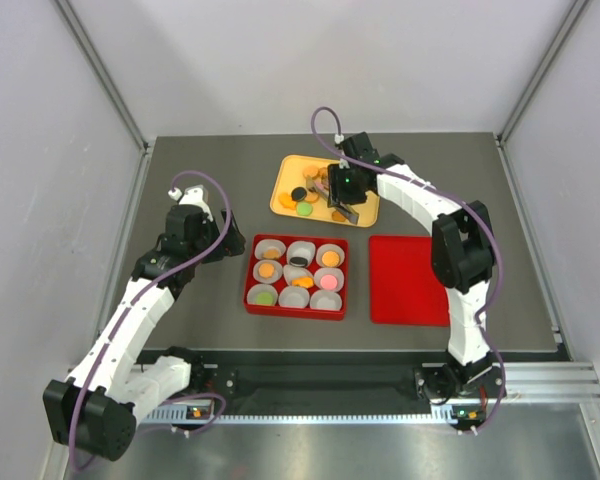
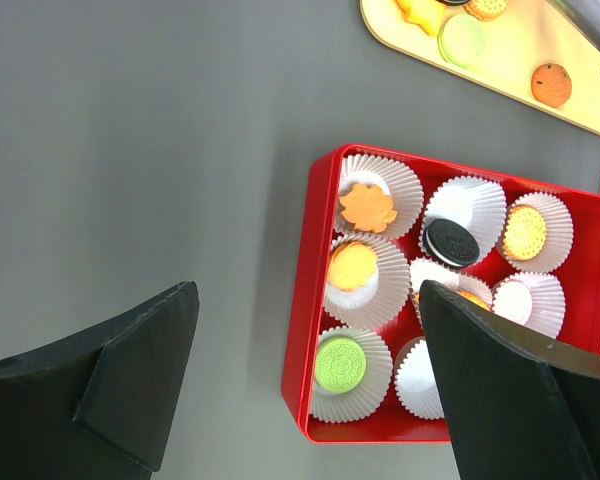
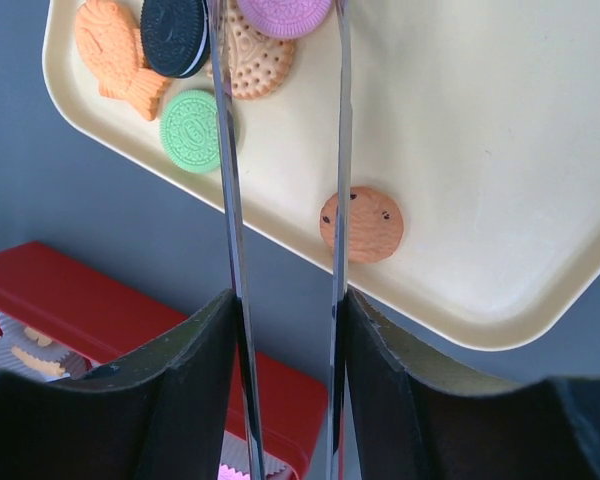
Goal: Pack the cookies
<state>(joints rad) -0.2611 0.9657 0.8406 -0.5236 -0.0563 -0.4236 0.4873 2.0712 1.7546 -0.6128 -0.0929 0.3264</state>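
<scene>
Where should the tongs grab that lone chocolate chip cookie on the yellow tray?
Across its rim, at opposite edges, coming straight down from above. The chocolate chip cookie lies flat and alone on the yellow tray, with bare tray on every side, so the blades of the tongs can probably straddle it.

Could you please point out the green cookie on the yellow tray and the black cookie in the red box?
green cookie (image 3: 192,130) on the tray (image 3: 480,120): right wrist view, centre of its top face.
black cookie (image 2: 452,243) in the box (image 2: 318,300): left wrist view, centre of its dark top.
</scene>
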